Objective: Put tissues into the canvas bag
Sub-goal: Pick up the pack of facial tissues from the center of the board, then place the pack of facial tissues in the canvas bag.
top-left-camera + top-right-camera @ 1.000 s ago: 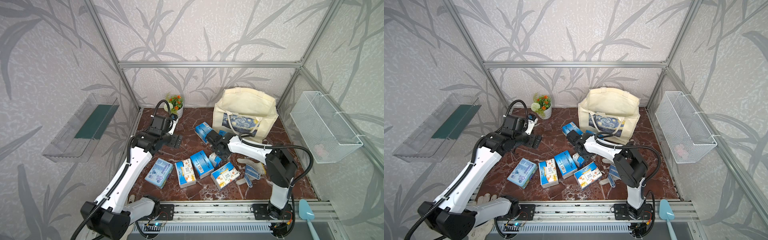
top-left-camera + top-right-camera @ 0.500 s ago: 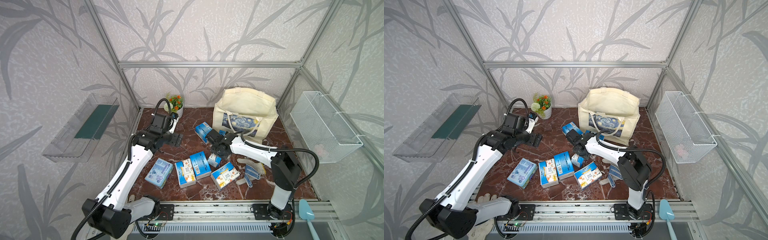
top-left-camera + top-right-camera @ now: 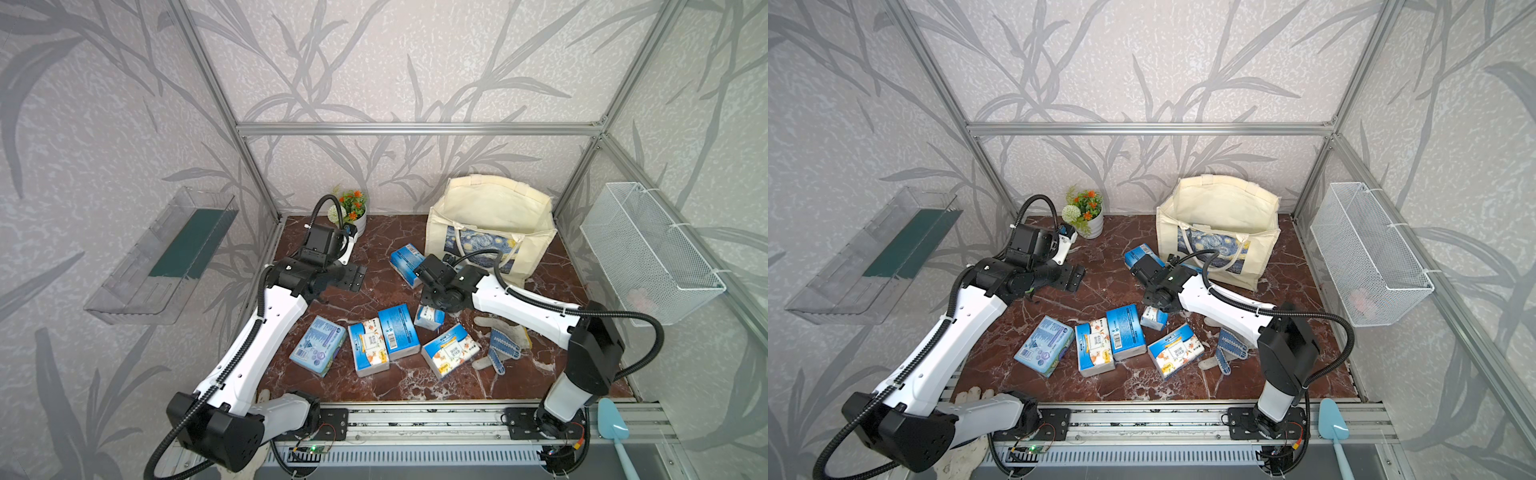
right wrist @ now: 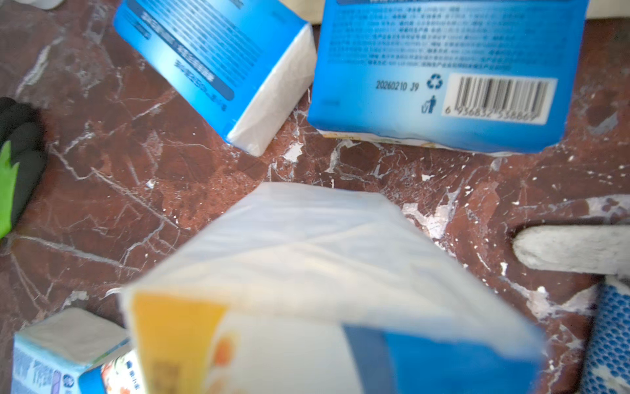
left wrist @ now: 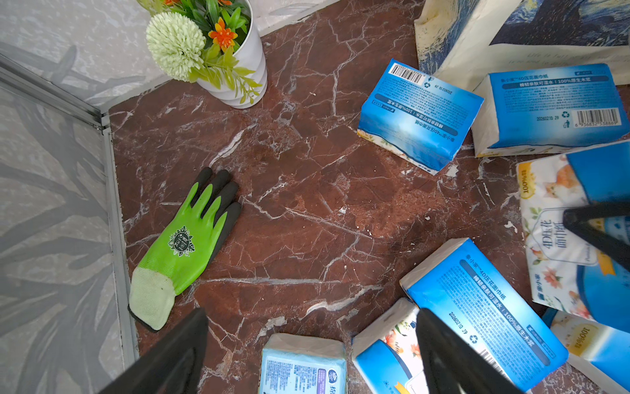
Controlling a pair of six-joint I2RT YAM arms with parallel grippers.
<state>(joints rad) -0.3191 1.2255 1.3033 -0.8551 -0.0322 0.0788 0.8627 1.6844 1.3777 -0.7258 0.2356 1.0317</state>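
1. Right gripper (image 3: 434, 308) pinches one tissue pack (image 3: 430, 320) mid-table, left of the upright canvas bag (image 3: 478, 232); pickup looks underway.
2. Left gripper (image 3: 355, 277) hovers spread, empty, far left.
3. Next likely needs a lift over the bag's rim, then release.

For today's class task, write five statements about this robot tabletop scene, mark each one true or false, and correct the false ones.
1. The canvas bag stands open at the back of the table. True.
2. The left gripper holds a tissue pack. False: it is open and empty.
3. The right gripper grips a small tissue pack. True.
4. A green glove lies on the table. True.
5. All the tissues are in the mesh basket. False: loose packs lie on the table; the wire basket hangs at the side.
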